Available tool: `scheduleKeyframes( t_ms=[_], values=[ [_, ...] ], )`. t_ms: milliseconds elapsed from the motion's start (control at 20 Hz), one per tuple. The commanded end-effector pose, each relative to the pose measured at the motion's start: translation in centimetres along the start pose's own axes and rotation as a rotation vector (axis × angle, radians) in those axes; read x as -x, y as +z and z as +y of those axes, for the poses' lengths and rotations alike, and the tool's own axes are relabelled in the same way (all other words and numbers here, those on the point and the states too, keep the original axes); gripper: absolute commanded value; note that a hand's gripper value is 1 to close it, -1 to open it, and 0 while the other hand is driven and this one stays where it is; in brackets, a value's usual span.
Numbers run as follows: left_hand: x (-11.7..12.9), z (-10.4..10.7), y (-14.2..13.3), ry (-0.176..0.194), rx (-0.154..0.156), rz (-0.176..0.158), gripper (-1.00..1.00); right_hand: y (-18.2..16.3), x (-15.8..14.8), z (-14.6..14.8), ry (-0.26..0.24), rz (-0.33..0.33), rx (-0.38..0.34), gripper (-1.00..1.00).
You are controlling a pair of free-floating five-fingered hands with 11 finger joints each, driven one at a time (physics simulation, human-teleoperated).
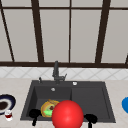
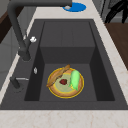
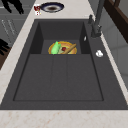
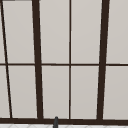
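Left robot hand (image 1: 34, 114): at the sink's front edge, left of the red ball, fingers hard to tell
Right robot hand (image 1: 90, 118): at the front edge, right of the ball, fingers hard to tell
Red ball (image 1: 67, 114): between both hands
Plate (image 2: 65, 82): in the sink (image 2: 100, 75) basin, holding food
Blue dish (image 1: 125, 104): worktop's right edge

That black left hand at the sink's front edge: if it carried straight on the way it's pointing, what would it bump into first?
The black left hand seems to point downward at the dark sink's front rim, so it would probably meet that rim first. Depth is unclear; the yellow plate of food lies just beyond.
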Motion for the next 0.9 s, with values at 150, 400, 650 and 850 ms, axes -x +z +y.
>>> scheduleKeyframes(
  t_ms=[150,400,650,850],
  values=[
    [0.0,0.0,0.0,-0.004,-0.002,0.002,0.0,-3.0,-3.6,-1.1,0.013,0.003,-0.007,-1.0],
    [0.0,0.0,0.0,-0.009,-0.005,0.004,0.0,-5.1,-6.9,-2.5,0.027,0.024,-0.03,-1.0],
    [0.1,0.0,0.0,-0.011,-0.007,0.005,0.0,-8.2,-9.8,-3.5,0.04,0.026,-0.019,-1.0],
    [0.1,0.0,0.0,-0.012,-0.008,0.006,0.0,-11.2,-11.7,-4.6,0.037,0.024,-0.02,-1.0]
  ],
)
